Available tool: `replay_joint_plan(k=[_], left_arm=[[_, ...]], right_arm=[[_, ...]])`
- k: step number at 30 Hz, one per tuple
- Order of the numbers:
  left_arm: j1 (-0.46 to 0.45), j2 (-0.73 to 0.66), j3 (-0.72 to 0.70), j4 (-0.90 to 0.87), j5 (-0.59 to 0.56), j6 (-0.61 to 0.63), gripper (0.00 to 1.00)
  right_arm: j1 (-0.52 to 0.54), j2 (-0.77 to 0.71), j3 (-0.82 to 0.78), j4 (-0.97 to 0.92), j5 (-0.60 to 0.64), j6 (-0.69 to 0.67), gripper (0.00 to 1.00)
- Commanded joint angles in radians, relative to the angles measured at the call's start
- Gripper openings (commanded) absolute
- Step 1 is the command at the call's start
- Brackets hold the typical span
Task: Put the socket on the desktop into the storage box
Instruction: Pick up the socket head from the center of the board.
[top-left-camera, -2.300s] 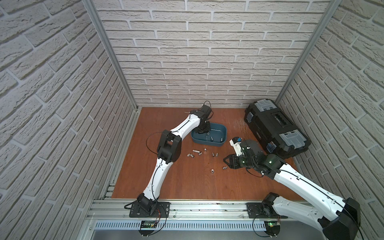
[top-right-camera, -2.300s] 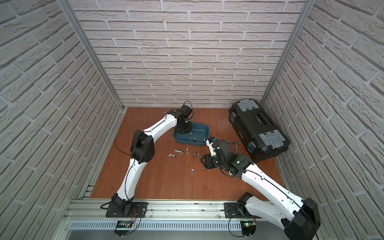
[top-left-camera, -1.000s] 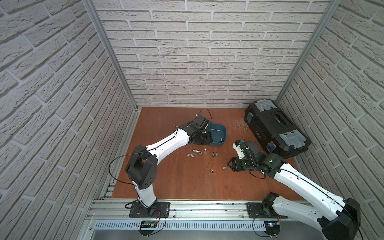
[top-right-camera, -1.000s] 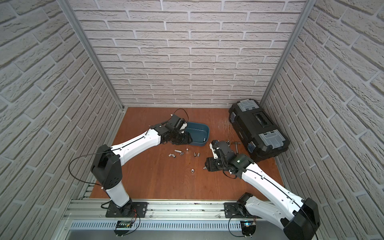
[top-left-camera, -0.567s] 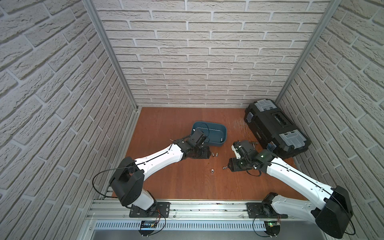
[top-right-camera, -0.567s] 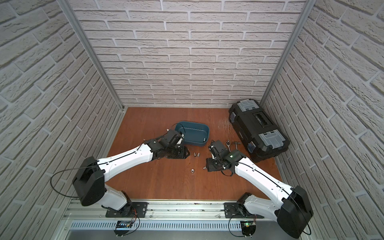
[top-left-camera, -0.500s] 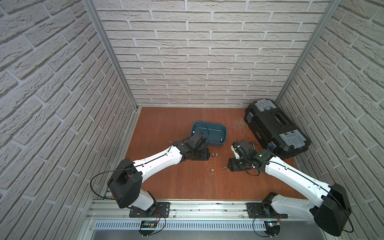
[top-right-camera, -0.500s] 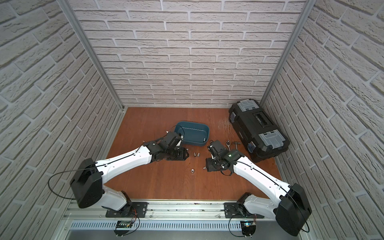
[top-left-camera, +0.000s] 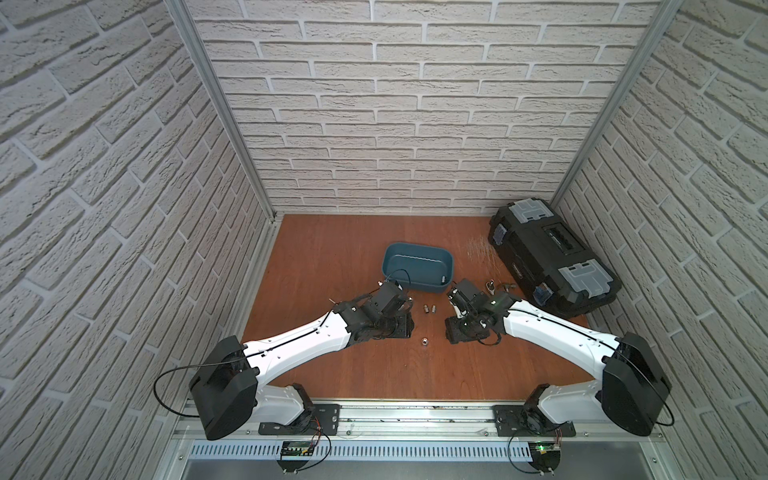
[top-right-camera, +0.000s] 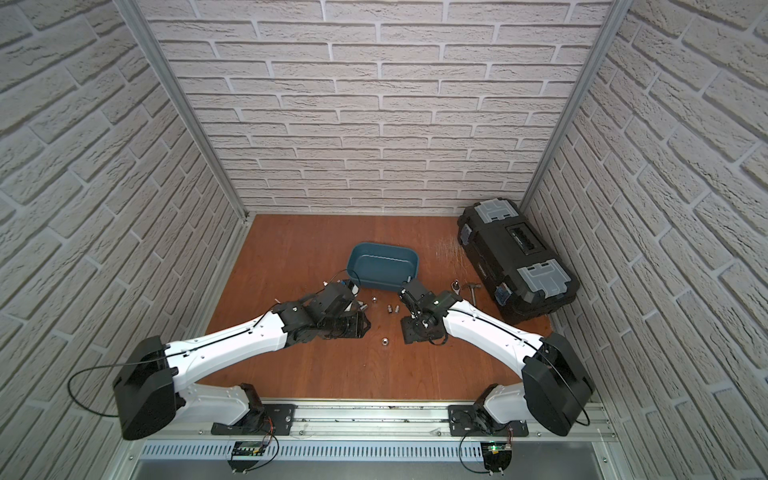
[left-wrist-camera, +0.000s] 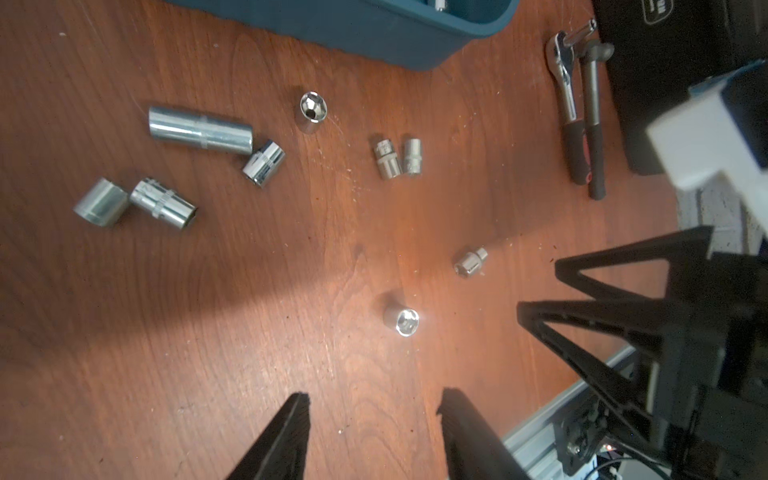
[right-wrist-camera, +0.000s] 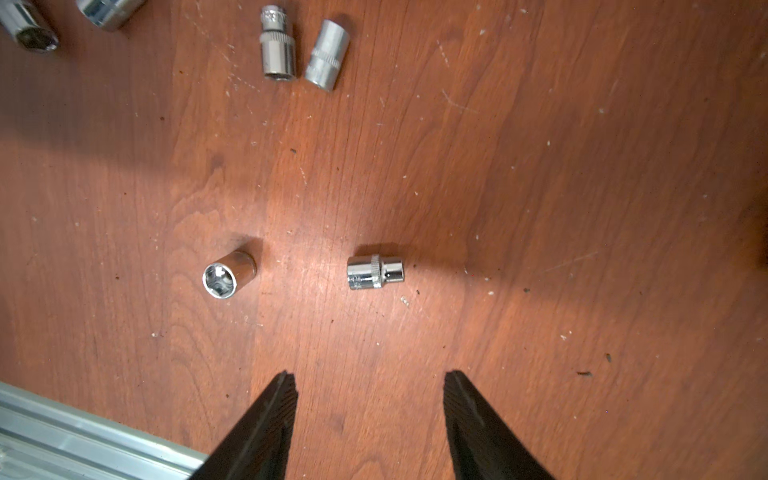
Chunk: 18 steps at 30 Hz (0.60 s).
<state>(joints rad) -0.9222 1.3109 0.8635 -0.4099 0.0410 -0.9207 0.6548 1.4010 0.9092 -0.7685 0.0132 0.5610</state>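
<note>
Swung off the storage box, where it hung two seconds back, the left arm (top-left-camera: 299, 345) now lies low over the desk (top-left-camera: 395, 374), its wrist at 7 o'clock from the box. The right arm (top-left-camera: 552, 332) has edged toward the middle. Both sets of jaws stand wider than a second ago.

The desk fills the floor of the brick-walled cell. The left jaws are released, with a clear gap and nothing between them. The right jaws are likewise parted and empty, and the two sets face each other across the desk's middle.

The black toolbox (top-left-camera: 552, 257) sits shut at the desk's 2 o'clock corner. The teal storage box (top-left-camera: 419, 280) rests a little toward 12 o'clock from the desk's centre.

Between box and toolbox, a ratchet (left-wrist-camera: 567, 104) and a hammer (left-wrist-camera: 592, 120) lie side by side.

The sockets lie loose on the desk at 6 to 7 o'clock from the storage box, apart from it. The long socket (left-wrist-camera: 200, 131) is there with three short sockets (left-wrist-camera: 162, 203) near it. Two small sockets (top-left-camera: 429, 308) lie together at the box's 6 o'clock. At 6 o'clock from that pair an upright socket (top-left-camera: 424, 341) stands between the two sets of jaws. A stepped socket (right-wrist-camera: 375, 272) lies on its side near it, ahead of the right jaws.
</note>
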Motion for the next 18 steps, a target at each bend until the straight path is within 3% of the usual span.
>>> replay_joint_plan(k=[1,18], left_arm=[[-0.017,-0.035,-0.039,0.032,-0.031,-0.035,0.56],[-0.042,-0.018,-0.039,0.025,-0.041,-0.066,0.56]], right_arm=[[0.007,0.037,0.031,0.032,0.022,-0.029,0.62],[-0.003,0.236,0.095,0.067,0.034,-0.115,0.6]])
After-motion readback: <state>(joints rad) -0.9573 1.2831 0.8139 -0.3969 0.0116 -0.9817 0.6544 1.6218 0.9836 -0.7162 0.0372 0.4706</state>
